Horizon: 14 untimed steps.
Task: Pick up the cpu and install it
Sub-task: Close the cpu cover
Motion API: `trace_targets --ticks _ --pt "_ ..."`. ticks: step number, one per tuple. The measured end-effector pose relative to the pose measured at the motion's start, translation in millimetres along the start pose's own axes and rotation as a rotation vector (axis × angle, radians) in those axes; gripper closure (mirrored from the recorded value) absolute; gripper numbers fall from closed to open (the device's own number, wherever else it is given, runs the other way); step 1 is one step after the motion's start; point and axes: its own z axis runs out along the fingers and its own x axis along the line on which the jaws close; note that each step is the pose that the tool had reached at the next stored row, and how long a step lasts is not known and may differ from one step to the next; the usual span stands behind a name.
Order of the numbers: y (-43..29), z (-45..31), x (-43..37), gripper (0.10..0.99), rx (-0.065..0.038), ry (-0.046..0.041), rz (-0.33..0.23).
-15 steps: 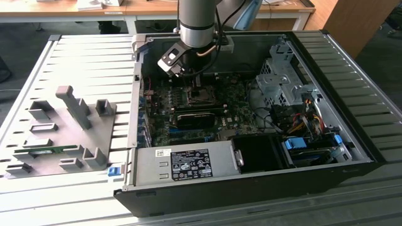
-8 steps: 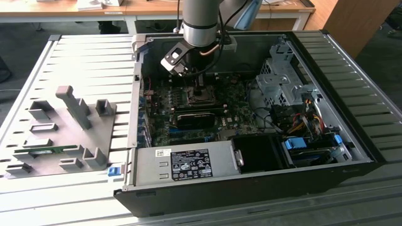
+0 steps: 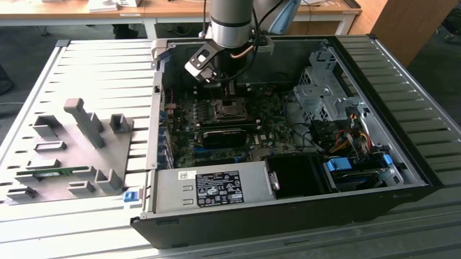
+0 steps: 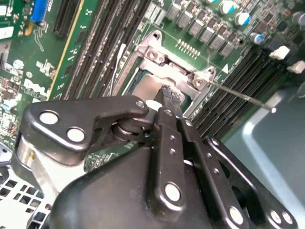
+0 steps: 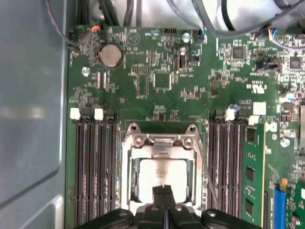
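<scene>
**Seating the cpu: gripper standing over the socket**

Hanging straight down into the open computer case [image 3: 403,162], the arm is holding its gripper [image 3: 226,101] just above the motherboard [image 3: 216,145], toward the case's far edge. The case is lying on its side on a slatted table [image 3: 94,70].

- Gripper [image 5: 164,191]: the two slim black fingertips [image 4: 167,93] are pressing together with no gap between them in both wrist views, and nothing is showing between them. They are resting at or just over the near edge of the chip; whether they are touching it cannot be told.
- cpu [image 5: 162,174]: the silvery square is lying flat inside the socket frame [image 5: 159,143], its pale rim running parallel to the frame's edges on all sides. In the second wrist view the cpu [image 4: 147,88] is partly hidden behind the gripper linkage.
- Socket lever [image 4: 243,95]: a thin metal rod is slanting away from one corner of the frame, over the memory slots.
- Room around the socket: rows of dark memory slots [image 5: 93,171] are flanking it closely on two sides, one green memory stick [image 5: 250,176] is standing in a slot well apart from the fingers, and the board beyond the frame is lying low and open.
- Table, on the exterior view's left: a grey fixture plate [image 3: 68,156] with upright blocks is sitting well apart from the case.
</scene>
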Motion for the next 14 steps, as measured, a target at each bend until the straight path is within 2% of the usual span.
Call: trace_targets --ticks 14 --pt "11.3 0.2 0.0 0.98 0.0 -0.0002 0.0"
